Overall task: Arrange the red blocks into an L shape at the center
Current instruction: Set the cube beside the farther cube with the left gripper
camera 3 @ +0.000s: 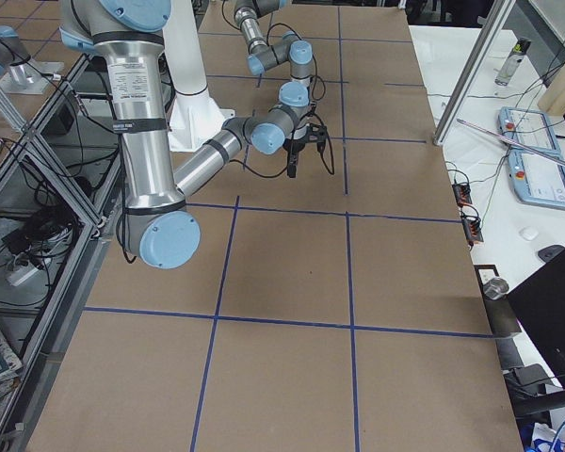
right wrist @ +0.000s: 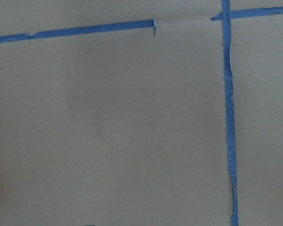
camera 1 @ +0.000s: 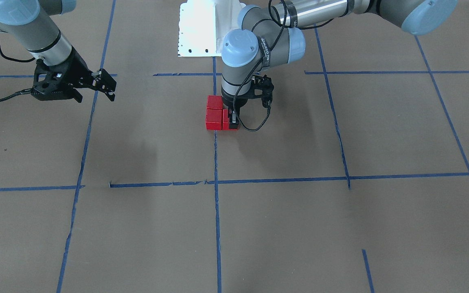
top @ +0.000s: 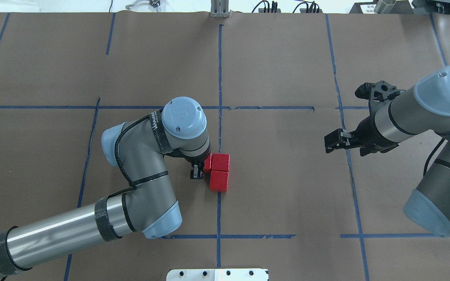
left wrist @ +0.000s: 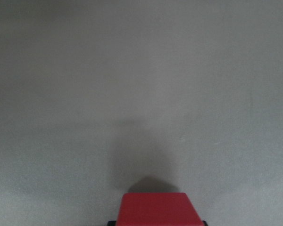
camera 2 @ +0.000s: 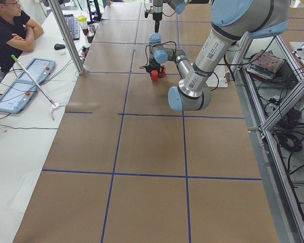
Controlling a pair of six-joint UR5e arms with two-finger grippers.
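Two red blocks (camera 1: pixel 214 101) (camera 1: pixel 214 119) lie touching in a column in the center rectangle (camera 1: pixel 283 134), against its vertical blue tape line. My left gripper (camera 1: pixel 233 121) is shut on the third red block (camera 1: pixel 226 123), low at the paper and pressed beside the block farther from my base. In the overhead view the two free blocks (top: pixel 220 162) (top: pixel 219 180) show fully, while the held block (top: pixel 208 163) is half hidden under my left wrist. The left wrist view shows the held block (left wrist: pixel 159 209) at the bottom edge. My right gripper (top: pixel 332 142) hovers open and empty near the rectangle's right border.
The white robot base plate (camera 1: pixel 198 28) sits at the table edge behind the blocks. Blue tape lines (top: pixel 220 70) divide the brown paper into cells. An operator (camera 2: pixel 10 30) sits beyond the table's far side in the exterior left view.
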